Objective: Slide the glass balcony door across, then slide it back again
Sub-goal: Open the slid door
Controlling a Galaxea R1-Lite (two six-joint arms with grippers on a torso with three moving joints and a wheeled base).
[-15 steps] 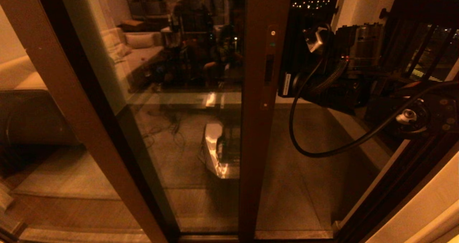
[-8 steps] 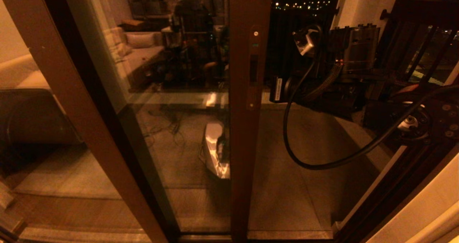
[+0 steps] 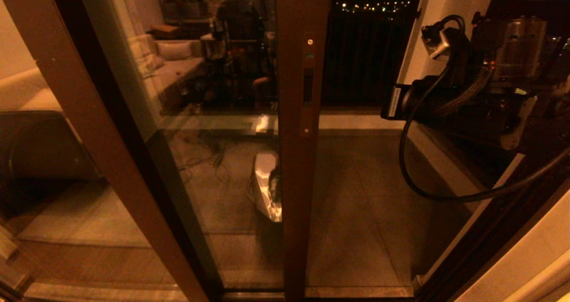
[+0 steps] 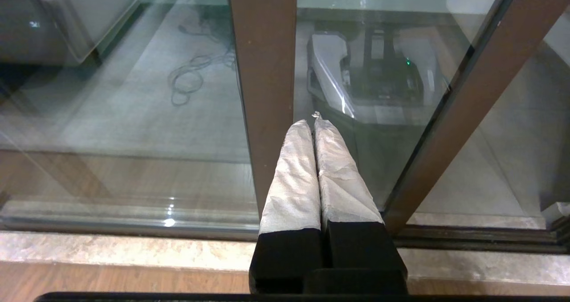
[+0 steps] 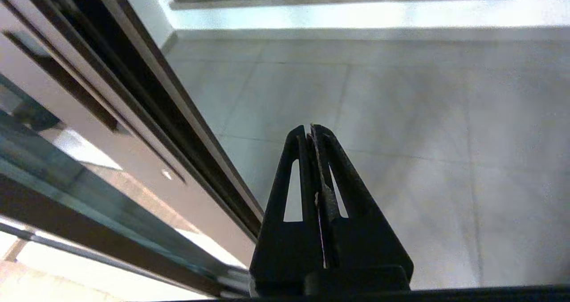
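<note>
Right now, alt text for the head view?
The glass balcony door stands partly slid open, its brown upright rail with handle slot mid-frame. To its right, the right arm hangs clear of it above the tiled balcony floor.

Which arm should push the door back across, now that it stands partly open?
Left, probably. The right claw, shut, hangs over the balcony tiles in the open gap beside the glass balcony door, near its handle rail. The left claw, also shut, sits low by the bottom track, facing the glass.

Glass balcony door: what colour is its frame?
Dark brown; the glass balcony door frame shows best in the left wrist view.
</note>
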